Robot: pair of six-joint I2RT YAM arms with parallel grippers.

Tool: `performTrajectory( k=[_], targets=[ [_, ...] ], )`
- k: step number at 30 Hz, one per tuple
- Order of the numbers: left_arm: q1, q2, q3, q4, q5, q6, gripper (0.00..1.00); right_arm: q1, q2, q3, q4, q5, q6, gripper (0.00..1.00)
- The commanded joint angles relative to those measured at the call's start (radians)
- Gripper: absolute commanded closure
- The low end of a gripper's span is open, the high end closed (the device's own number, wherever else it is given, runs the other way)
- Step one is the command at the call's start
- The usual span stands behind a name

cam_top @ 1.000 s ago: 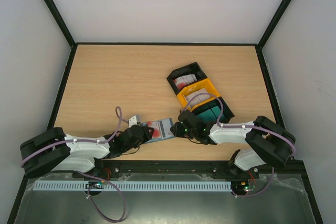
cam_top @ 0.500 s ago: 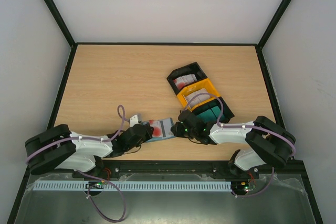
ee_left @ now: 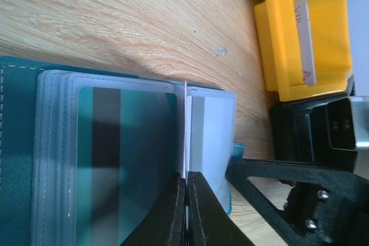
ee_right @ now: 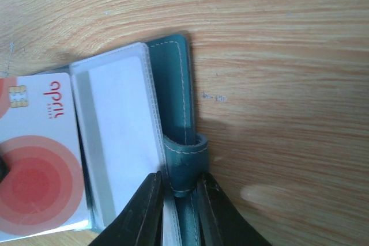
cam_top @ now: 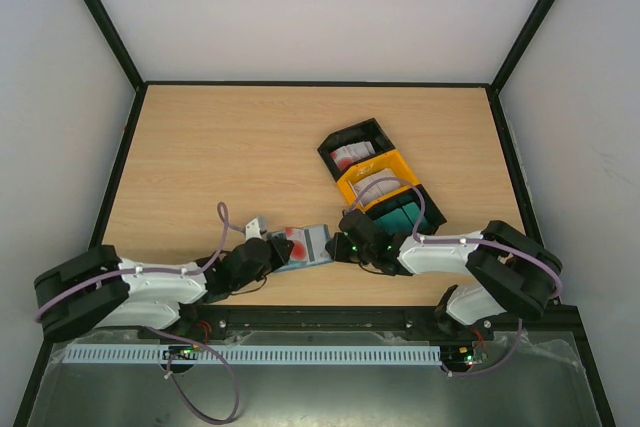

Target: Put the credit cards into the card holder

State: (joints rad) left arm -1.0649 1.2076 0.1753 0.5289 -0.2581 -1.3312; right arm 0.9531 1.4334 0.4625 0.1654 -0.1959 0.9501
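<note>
The teal card holder (cam_top: pixel 314 244) lies open on the table near the front edge. My left gripper (cam_top: pixel 268 253) is shut on a white credit card with red circles (cam_top: pixel 293 241). In the left wrist view the card (ee_left: pixel 185 125) shows edge-on between my fingertips (ee_left: pixel 176 194), over the holder's clear sleeves (ee_left: pixel 124 142). My right gripper (cam_top: pixel 346 245) is shut on the holder's right edge. In the right wrist view its jaws sit either side of the snap tab (ee_right: pixel 185 162), and the card (ee_right: pixel 37 165) lies over the holder's left part.
A three-bin tray stands just behind my right gripper: black bin (cam_top: pixel 372 133), yellow bin (cam_top: pixel 398 164), black bin (cam_top: pixel 404 214) with teal things in it. The first two bins hold more cards. The yellow bin (ee_left: pixel 302 38) is close to the right gripper.
My left arm has shifted its pose slightly; its gripper stays at the holder's left side with the card. The right arm and holder have not moved.
</note>
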Motion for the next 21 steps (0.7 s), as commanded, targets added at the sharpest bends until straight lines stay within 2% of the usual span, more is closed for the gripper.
performTrajectory(
  k=[1, 11, 21],
  targets=[
    [-0.007, -0.057, -0.027, -0.019, -0.016, -0.003, 0.97, 0.01, 0.038, -0.028, -0.09, -0.019, -0.007, 0.86],
    [-0.008, -0.01, -0.056, 0.047, -0.004, -0.019, 0.97, 0.009, 0.044, -0.027, -0.096, -0.009, -0.002, 0.88],
    [-0.014, -0.085, -0.063, -0.014, -0.072, -0.022, 0.97, 0.009, 0.038, -0.027, -0.104, 0.0, -0.002, 0.89]
  ],
)
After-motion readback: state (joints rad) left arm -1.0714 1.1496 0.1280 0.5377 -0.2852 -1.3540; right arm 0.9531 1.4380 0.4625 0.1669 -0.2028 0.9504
